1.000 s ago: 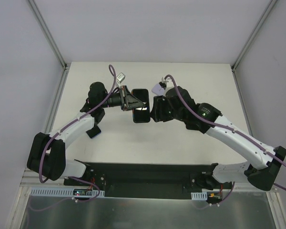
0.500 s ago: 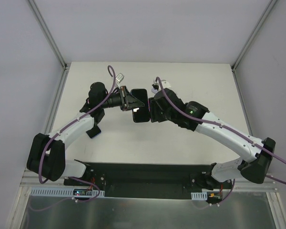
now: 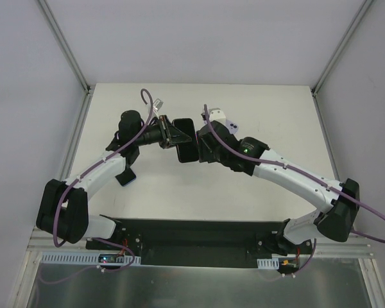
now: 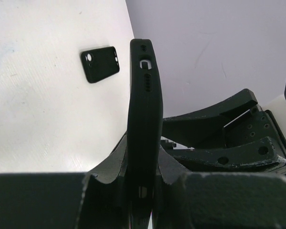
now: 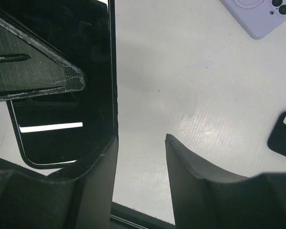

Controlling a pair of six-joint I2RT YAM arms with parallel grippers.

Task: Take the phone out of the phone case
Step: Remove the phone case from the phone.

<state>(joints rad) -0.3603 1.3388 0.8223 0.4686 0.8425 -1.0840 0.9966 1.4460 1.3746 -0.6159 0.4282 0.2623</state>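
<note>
The phone in its black case is held above the table, clamped on its flat faces by my left gripper. In the left wrist view the cased phone stands edge-on between the shut fingers, mute-switch end up. My right gripper is open just right of the phone. In the right wrist view its gap holds only bare table, its left finger lies against the phone's right edge, and the dark screen shows at the left.
A lilac phone case lies on the table behind the right arm and shows in the top view. A spare black case lies under the right arm. White walls enclose the table.
My right arm has come down a little, its open jaws still beside the phone's right edge. My left gripper has kept hold of the phone, shifting and turning it slightly.
</note>
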